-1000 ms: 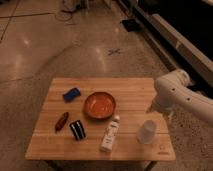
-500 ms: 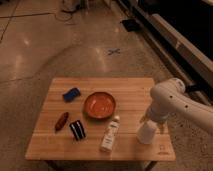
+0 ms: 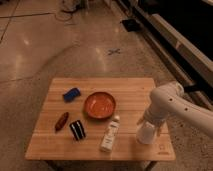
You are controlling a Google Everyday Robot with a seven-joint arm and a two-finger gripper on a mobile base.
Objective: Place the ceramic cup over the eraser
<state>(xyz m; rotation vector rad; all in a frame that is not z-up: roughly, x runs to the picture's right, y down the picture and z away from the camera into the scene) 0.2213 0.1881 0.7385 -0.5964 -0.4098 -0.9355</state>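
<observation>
**Robot hand meeting the cup at the right end of the surface, eraser well apart at the left**

A light wooden rectangular surface (image 3: 130,90) is standing on a speckled stone floor and is carrying all the objects. At its left, a reddish-brown oblong object (image 3: 62,120) is lying at a slant near the left edge. Behind it and slightly to the right, a blue rectangular block (image 3: 71,94) is resting closer to the far edge. Just beside the reddish-brown piece, on its right, the small dark rectangular eraser (image 3: 77,130) with two pale stripes is lying flat and uncovered. Nothing is touching it.

Near the middle, a round orange-red shallow bowl (image 3: 99,105) is sitting open side up. In front of the bowl and a little to the right, a slim white bottle with a label (image 3: 110,133) is lying tilted, its cap end pointing toward the bowl.

Further right, the small whitish tapered ceramic cup (image 3: 146,134) is showing at the near right part of the surface. It is well apart from the eraser, with the bottle between them. The hand (image 3: 148,122) is sitting directly over the cup's upper part and overlapping it. The hand is spread, not clamped on the cup. The white rounded arm (image 3: 172,102) is reaching in from the right edge and bending down toward the cup.
</observation>
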